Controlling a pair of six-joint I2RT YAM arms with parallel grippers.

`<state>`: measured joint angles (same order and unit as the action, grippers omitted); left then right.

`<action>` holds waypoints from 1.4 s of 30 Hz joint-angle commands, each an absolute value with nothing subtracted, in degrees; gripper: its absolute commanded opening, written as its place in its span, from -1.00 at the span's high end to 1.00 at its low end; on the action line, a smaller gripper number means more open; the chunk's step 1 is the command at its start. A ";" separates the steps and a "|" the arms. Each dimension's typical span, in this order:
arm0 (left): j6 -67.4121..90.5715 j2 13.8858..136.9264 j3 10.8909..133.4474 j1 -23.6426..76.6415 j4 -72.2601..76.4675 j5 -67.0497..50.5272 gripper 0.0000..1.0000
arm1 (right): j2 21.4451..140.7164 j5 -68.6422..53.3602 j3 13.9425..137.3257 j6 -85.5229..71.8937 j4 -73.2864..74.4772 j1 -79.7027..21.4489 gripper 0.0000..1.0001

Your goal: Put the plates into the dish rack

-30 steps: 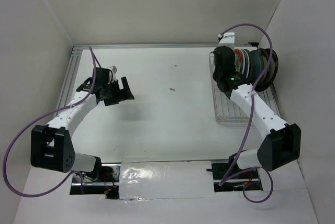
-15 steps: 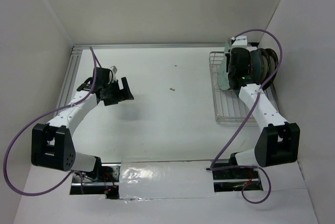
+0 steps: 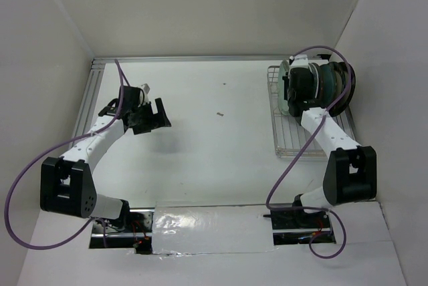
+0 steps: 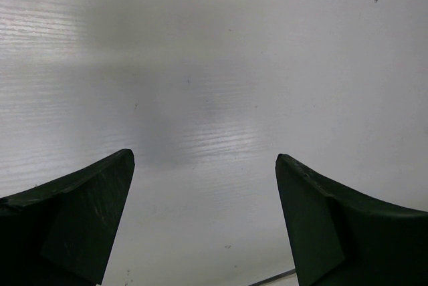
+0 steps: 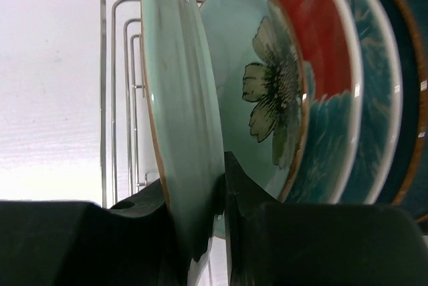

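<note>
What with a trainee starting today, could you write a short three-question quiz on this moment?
1. True or false: the left gripper is shut on a plate.
2. What does the right gripper pinch? A) a pale mint plate B) a red plate C) nothing
3. Fill in: the next plate in the dish rack bears a dark ____.

Key: 1 false, it is open and empty; 2 A; 3 flower.

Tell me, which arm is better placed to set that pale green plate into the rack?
Right. The right gripper is shut on the pale mint plate, upright at the dish rack beside the loaded plates. The left gripper hangs open over the table, far off.
</note>
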<state>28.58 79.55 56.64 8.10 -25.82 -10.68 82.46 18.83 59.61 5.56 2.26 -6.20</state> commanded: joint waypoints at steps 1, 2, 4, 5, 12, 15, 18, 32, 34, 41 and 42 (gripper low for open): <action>27.42 80.07 57.48 8.35 -24.70 -11.16 -0.99 | 81.83 19.60 59.16 4.39 -8.79 -5.28 1.00; 27.42 80.07 57.48 8.35 -24.70 -11.16 -0.99 | 82.52 19.60 59.15 3.61 -9.31 -5.27 1.00; 27.42 80.07 57.48 8.35 -24.70 -11.16 -0.99 | 83.67 18.38 59.15 2.82 -8.71 -4.75 1.00; 27.42 80.07 57.48 8.35 -24.70 -11.16 -0.99 | 84.19 18.37 59.15 2.03 -8.70 -4.75 1.00; 27.42 80.07 57.48 8.35 -24.70 -11.69 -0.99 | 86.48 16.70 61.08 0.26 -6.86 -4.75 0.62; 27.42 80.07 57.48 8.35 -24.70 -11.69 -0.99 | 86.48 16.70 62.84 -0.35 -3.96 -4.75 0.23; 27.42 79.54 57.48 8.35 -24.70 -11.69 -0.99 | 85.61 16.70 63.46 -0.35 -1.68 -4.75 -0.07; 27.95 68.83 54.68 8.35 -26.36 -12.22 -0.99 | 62.86 18.54 65.57 -2.81 14.49 -7.64 -0.82; 28.48 65.24 53.44 8.35 -26.37 -11.60 -0.99 | 58.30 18.54 63.99 -3.60 16.95 -7.65 -0.98; 27.95 58.54 49.48 8.35 -27.60 -10.99 -0.99 | 45.99 19.25 57.84 -8.61 24.08 -7.65 -0.98; 27.95 57.40 48.96 8.87 -28.12 -10.46 -0.99 | 44.92 19.25 57.22 -9.14 24.60 -7.65 -0.98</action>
<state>28.64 59.70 49.87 8.16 -27.38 -10.81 47.66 18.46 59.27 -6.20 19.33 -7.27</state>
